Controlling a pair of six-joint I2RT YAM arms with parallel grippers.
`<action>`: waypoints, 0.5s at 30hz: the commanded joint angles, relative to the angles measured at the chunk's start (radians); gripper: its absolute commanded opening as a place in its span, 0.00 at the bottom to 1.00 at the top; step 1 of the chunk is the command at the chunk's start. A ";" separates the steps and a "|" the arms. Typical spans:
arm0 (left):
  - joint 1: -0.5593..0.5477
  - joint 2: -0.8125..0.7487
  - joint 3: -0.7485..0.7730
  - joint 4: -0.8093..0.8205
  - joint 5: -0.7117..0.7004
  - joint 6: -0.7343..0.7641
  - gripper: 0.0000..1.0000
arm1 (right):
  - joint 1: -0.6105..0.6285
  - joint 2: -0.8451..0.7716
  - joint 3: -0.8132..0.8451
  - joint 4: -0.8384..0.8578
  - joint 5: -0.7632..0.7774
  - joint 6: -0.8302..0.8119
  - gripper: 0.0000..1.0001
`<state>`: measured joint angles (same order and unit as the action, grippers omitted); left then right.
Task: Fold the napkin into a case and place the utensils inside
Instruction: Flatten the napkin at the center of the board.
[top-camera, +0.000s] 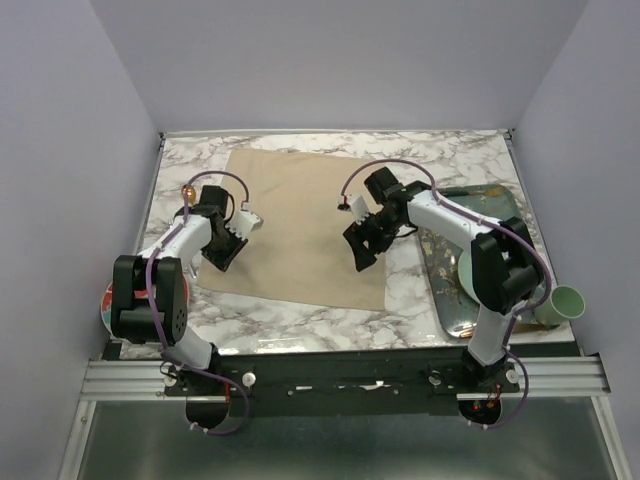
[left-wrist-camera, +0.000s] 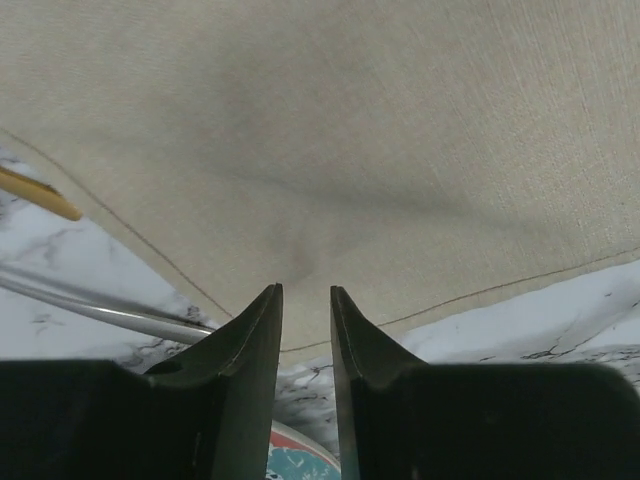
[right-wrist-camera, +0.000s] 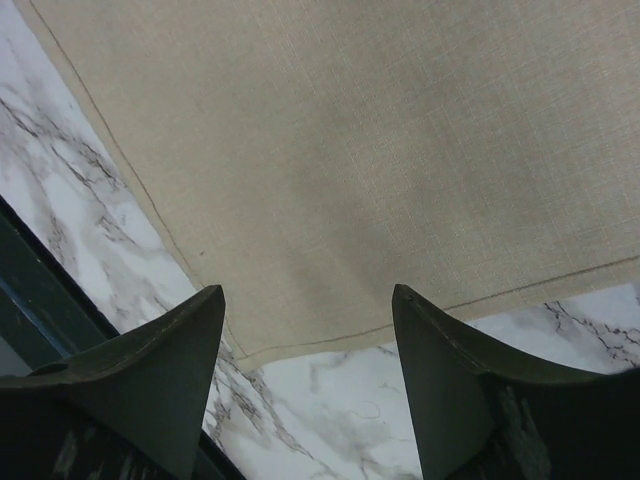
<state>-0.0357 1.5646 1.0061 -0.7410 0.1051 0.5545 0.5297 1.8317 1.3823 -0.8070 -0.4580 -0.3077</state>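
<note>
The beige-tan napkin (top-camera: 300, 225) lies spread flat on the marble table, not folded into a case. My left gripper (top-camera: 228, 247) hovers over its near left edge. In the left wrist view (left-wrist-camera: 305, 292) its jaws stand a narrow gap apart with nothing between them, and the cloth (left-wrist-camera: 330, 140) has a small pucker just ahead of the tips. My right gripper (top-camera: 362, 247) is wide open over the napkin's near right corner (right-wrist-camera: 330, 180), empty (right-wrist-camera: 310, 300). A gold utensil tip (left-wrist-camera: 38, 197) and a thin shiny handle (left-wrist-camera: 100, 310) lie on the marble left of the napkin. The small bowl of a gold spoon (top-camera: 188, 190) shows by the left arm.
A green tray (top-camera: 500, 192) holding a pale plate (top-camera: 462, 272) stands at the right, with a green cup (top-camera: 566, 303) beside it. A red and teal plate (top-camera: 107, 300) sits at the near left and also shows in the left wrist view (left-wrist-camera: 300, 462). A dark rail (right-wrist-camera: 30, 290) runs along the table's front edge.
</note>
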 joint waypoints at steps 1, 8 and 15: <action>-0.087 -0.060 -0.104 0.005 -0.074 0.085 0.32 | 0.012 0.037 -0.071 -0.044 0.053 -0.053 0.73; -0.237 -0.150 -0.228 -0.041 -0.097 0.105 0.27 | 0.012 0.006 -0.187 -0.061 0.128 -0.120 0.67; -0.345 -0.297 -0.249 -0.118 -0.076 0.065 0.27 | 0.010 -0.075 -0.230 -0.075 0.226 -0.168 0.62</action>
<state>-0.3584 1.3548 0.7345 -0.7918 0.0265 0.6357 0.5358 1.8122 1.1759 -0.8421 -0.3325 -0.4217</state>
